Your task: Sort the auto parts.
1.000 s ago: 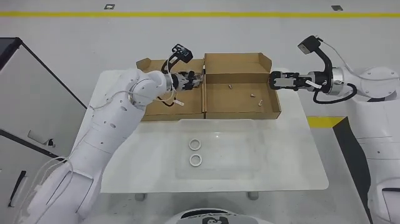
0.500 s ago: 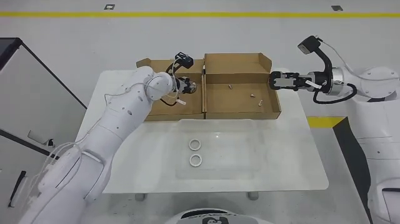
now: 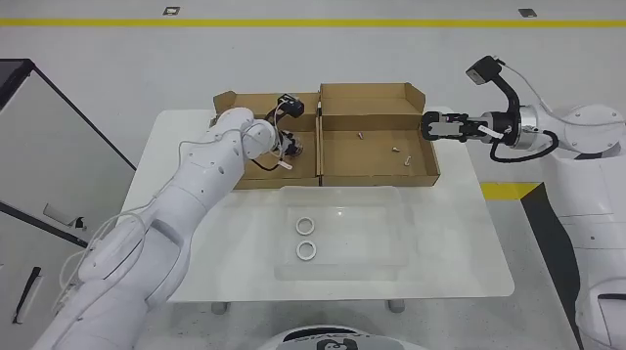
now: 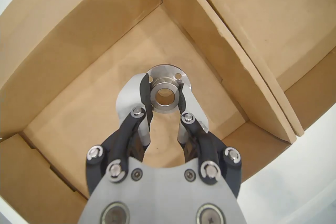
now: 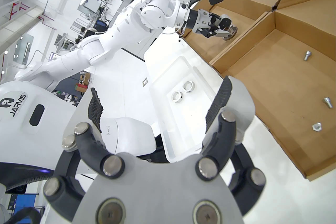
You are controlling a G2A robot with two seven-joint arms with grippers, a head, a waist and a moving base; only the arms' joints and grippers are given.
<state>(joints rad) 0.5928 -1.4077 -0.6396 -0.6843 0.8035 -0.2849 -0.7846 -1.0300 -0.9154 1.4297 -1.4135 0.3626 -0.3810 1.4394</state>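
The left hand (image 4: 163, 92) is clamped on a metal flange (image 4: 164, 101) low inside the left cardboard box (image 4: 78, 25), and its pads hide the flange's sides. The right hand (image 5: 160, 93) gapes wide and holds nothing, at the right box's (image 3: 377, 162) 3 o'clock edge. Two rings (image 3: 305, 224) lie in the tray (image 3: 372, 242) at 6 o'clock from the boxes.

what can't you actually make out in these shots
Left wrist view: whether the metal flange touches the left box floor; the flange and left end effector cover the contact.
Top view: the fasteners in the right box are too small to tell bolt from nut.
Top view: the left arm covers part of the left box floor.
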